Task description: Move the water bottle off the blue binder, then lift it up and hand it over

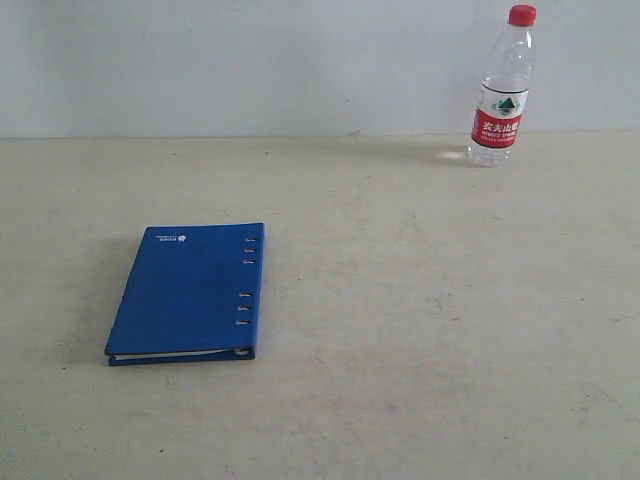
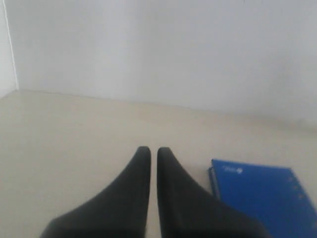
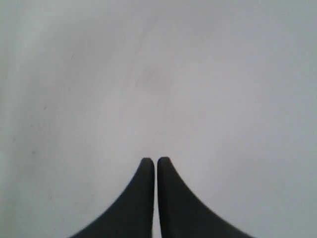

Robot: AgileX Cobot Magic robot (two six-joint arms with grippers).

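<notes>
Closest in, the left gripper [image 2: 154, 151]: two black fingers drawn together, just a thin sliver of light between the tips, and nothing held in there. It hangs above the table [image 1: 430, 330], a pale beige top with faint scuffs. Over to the right gripper [image 3: 156, 161] and it's the same picture: jaws pressed together, only a hairline slit, gripping nothing. Ahead of it there's just a plain pale surface, and I can't tell whether that's table or wall.

On the table now, there's the blue binder [image 1: 187, 293], lying flat and closed on the left half in the exterior view. The cover faces up, white pages show along its near edge, small ring holes run down its right edge, and a little white logo sits near its far corner. In the left wrist view the binder lies just beside the closed fingertips, off to one side of them and not touching.

Further back, and here's the one to watch, is the water bottle [image 1: 502, 90]. It stands upright on the bare table at the far right, well apart from the binder. Red cap on top, clear body, and a red, white and green label round the lower half. Neither gripper is near it in the exterior view.

Behind it rises the white wall [image 1: 250, 60], meeting the table's far edge.
</notes>
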